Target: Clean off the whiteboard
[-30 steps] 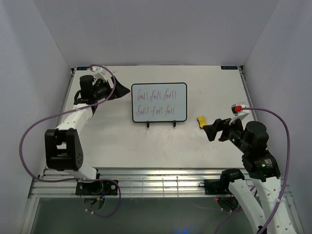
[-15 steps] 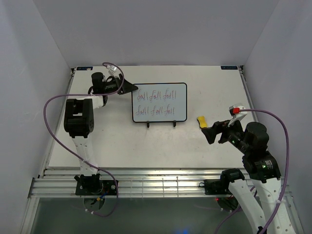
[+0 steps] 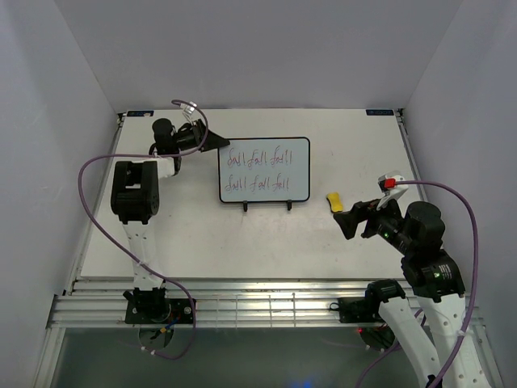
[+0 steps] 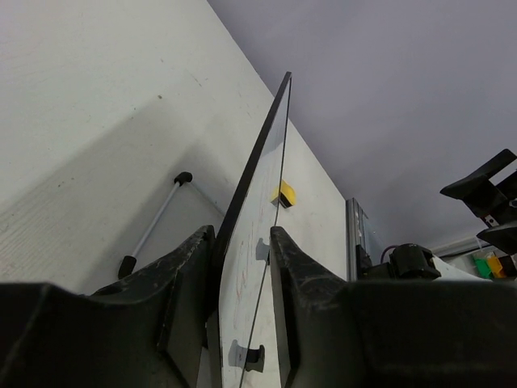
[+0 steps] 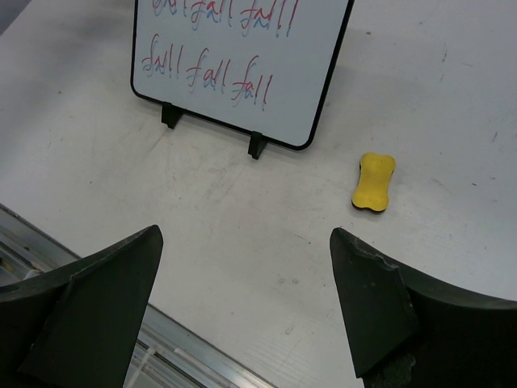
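Observation:
The whiteboard [image 3: 264,170] stands tilted on its stand at the table's middle back, with two rows of red-blue scribble [image 5: 212,78]. My left gripper [image 3: 220,145] reaches in from the left at the board's upper left corner. In the left wrist view its jaws [image 4: 241,233] straddle the board's black-framed edge [image 4: 252,166]: narrowed, the back finger at the frame, a strip of the board's white face showing before the front finger. My right gripper [image 3: 359,217] hovers wide open, holding nothing, over bare table [image 5: 244,233] to the board's near right.
A small yellow eraser [image 3: 333,201] lies flat on the table right of the board, just beyond my right gripper; the right wrist view shows the eraser [image 5: 372,182] ahead and right of the fingers. The wire stand [image 4: 153,230] props the board from behind. The table's metal front rail [image 3: 266,303] runs by the arm bases.
My left arm has swung in, bringing its jaws over the board's left edge, and the jaws have narrowed around it. The right gripper has barely shifted.

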`<control>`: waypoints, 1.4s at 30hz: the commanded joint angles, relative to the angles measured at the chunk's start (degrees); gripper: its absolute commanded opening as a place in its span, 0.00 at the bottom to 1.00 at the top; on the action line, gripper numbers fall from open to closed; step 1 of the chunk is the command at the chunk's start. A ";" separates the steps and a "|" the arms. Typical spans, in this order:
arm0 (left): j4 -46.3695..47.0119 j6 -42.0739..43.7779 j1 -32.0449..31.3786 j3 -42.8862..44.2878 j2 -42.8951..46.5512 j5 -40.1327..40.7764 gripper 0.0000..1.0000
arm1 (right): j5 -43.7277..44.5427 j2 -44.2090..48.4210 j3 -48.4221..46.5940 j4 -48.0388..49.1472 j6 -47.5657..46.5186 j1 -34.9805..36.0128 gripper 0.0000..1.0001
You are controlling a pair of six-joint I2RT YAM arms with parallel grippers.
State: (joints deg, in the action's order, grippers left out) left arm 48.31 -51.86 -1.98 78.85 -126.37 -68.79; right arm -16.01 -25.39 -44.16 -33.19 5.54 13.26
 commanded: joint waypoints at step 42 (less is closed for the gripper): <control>30.97 -20.23 0.13 2.98 -0.29 -0.91 0.00 | 9.33 -10.73 10.57 14.80 15.99 0.28 0.90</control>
State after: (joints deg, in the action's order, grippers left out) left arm 72.12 -71.18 -2.04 82.48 -132.60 -72.20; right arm -9.85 -35.18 -35.68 -26.26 16.86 13.26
